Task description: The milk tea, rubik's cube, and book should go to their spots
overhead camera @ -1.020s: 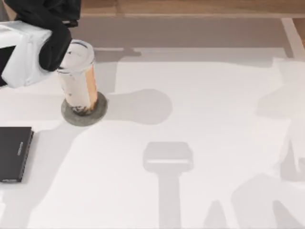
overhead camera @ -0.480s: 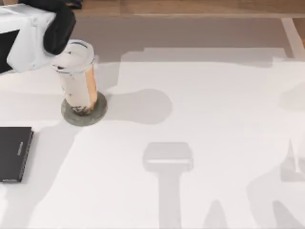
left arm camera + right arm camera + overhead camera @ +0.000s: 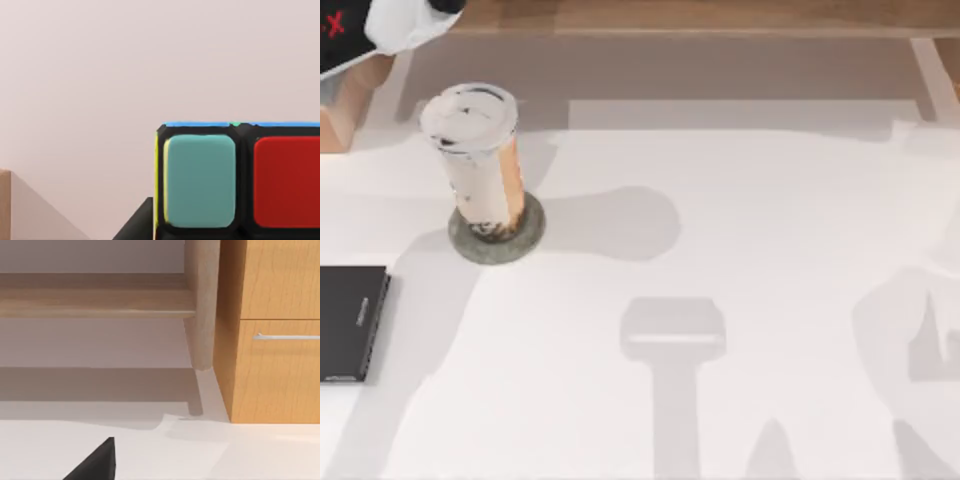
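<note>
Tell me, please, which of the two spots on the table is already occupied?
The round grey coaster: the milk tea stands upright on it, while the flat black slab lies bare.

A white table is seen from above, crossed by soft grey shadows. Along its far edge a grey strip of shadow is seen, and past that a wooden band along the top of the view. In the right wrist view a wooden cabinet is shown, with a drawer line and a slim metal handle on its front. A pale flat panel is placed just beside the cabinet, rising past a wooden shelf board. A plain pinkish wall is shown in the left wrist view.
</note>
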Robot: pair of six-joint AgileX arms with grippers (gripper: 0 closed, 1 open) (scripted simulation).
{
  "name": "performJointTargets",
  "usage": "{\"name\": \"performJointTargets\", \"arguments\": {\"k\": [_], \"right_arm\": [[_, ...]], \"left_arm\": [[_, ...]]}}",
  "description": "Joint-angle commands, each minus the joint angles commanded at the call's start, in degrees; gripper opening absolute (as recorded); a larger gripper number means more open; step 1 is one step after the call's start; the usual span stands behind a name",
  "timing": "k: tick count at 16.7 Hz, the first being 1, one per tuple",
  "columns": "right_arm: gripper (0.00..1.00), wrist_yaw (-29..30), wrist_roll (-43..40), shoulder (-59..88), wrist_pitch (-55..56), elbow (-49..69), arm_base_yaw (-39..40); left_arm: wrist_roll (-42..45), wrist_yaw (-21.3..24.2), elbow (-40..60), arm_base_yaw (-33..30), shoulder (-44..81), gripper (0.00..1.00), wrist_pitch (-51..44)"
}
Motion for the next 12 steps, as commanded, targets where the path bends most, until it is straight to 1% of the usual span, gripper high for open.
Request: {"name": "performJointTargets", "arguments": {"k": [3,7,12], "right_arm": [[1.0,0.0,0.0,0.0,0.0,0.0,0.0],[1.0,0.0,0.0,0.0,0.0,0.0,0.0],[1.0,0.0,0.0,0.0,0.0,0.0,0.0]], "left_arm": [[-1.34,-0.09,3.19,0.84,3.23,0.0,-1.96],[-1.38,-0.09,3.24,0.85,3.3,0.0,-2.01],[-1.38,-0.09,3.24,0.85,3.3,0.38,-2.01]]}}
